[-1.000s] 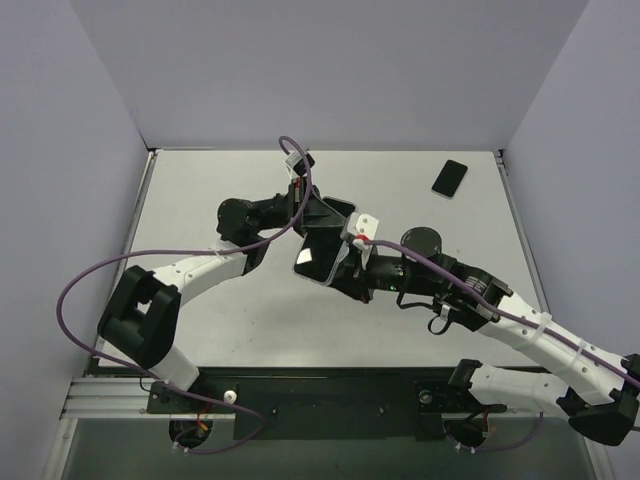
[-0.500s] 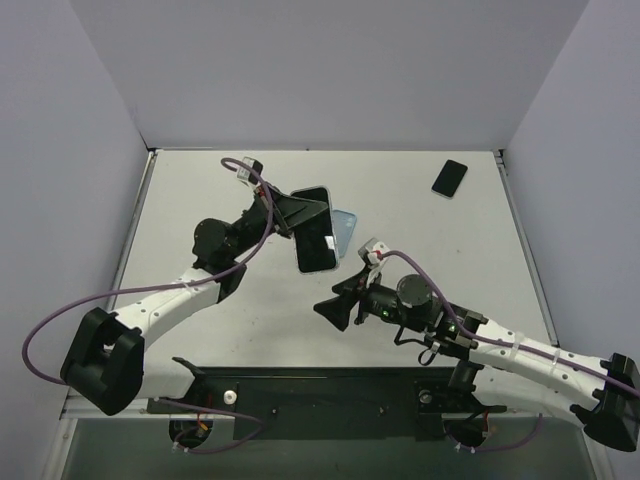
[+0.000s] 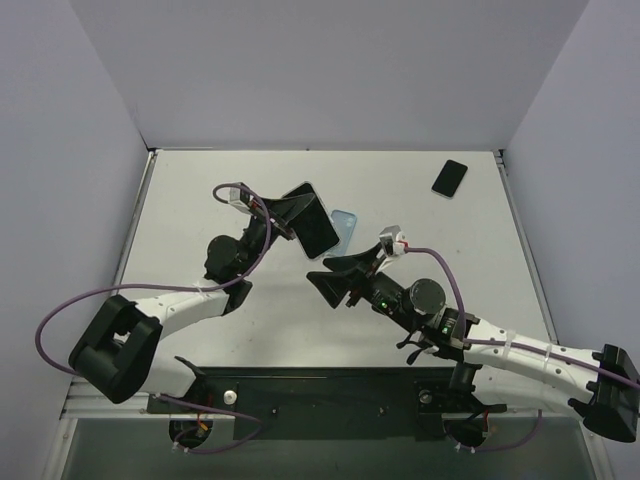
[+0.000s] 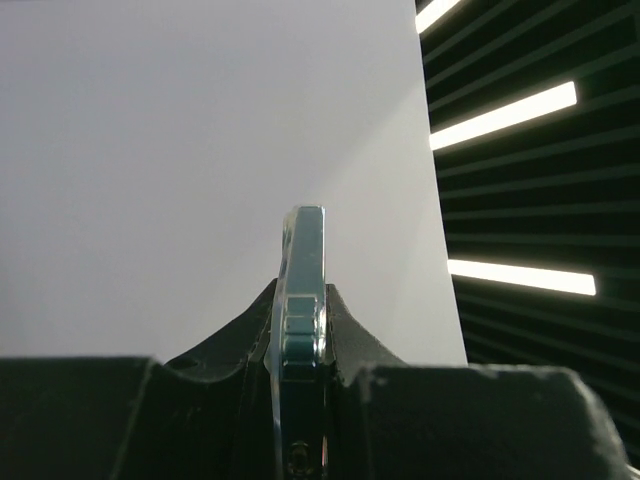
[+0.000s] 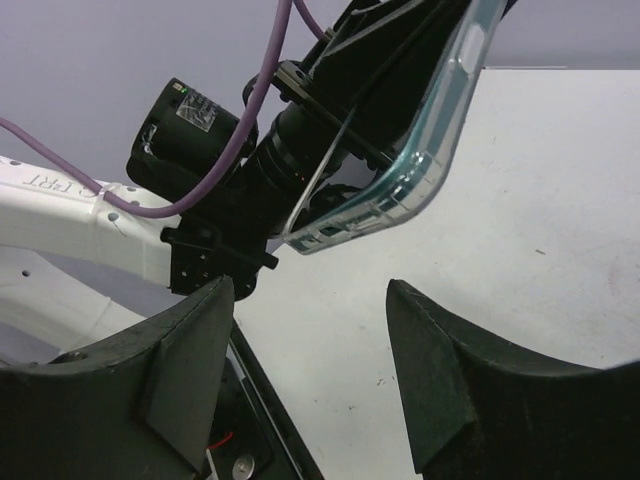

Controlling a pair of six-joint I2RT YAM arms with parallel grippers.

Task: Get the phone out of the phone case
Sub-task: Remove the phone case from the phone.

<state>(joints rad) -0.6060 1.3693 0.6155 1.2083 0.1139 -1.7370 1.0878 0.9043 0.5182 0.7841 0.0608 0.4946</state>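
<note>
The tabletop [image 3: 200, 200] carried both arms at its near edge. The left arm [image 3: 170, 305] reached up over the tabletop's middle, and the right arm [image 3: 520, 350] was held high over its near right part. The right pincer [image 5: 308, 300] was spread wide with nothing between its fingers, hanging over the middle of the tabletop and apart from the load. The left pincer [image 4: 302, 310] was closed tight on the phone [image 3: 318, 225], raised clear of the tabletop's middle and tilted. The phone's own teal frame showed in both wrist views. The pale blue edge in the top view lay loose on the tabletop; whether it was the case, I could not tell. A second phone [image 3: 450, 178] lay flat near the tabletop's far right corner.
</note>
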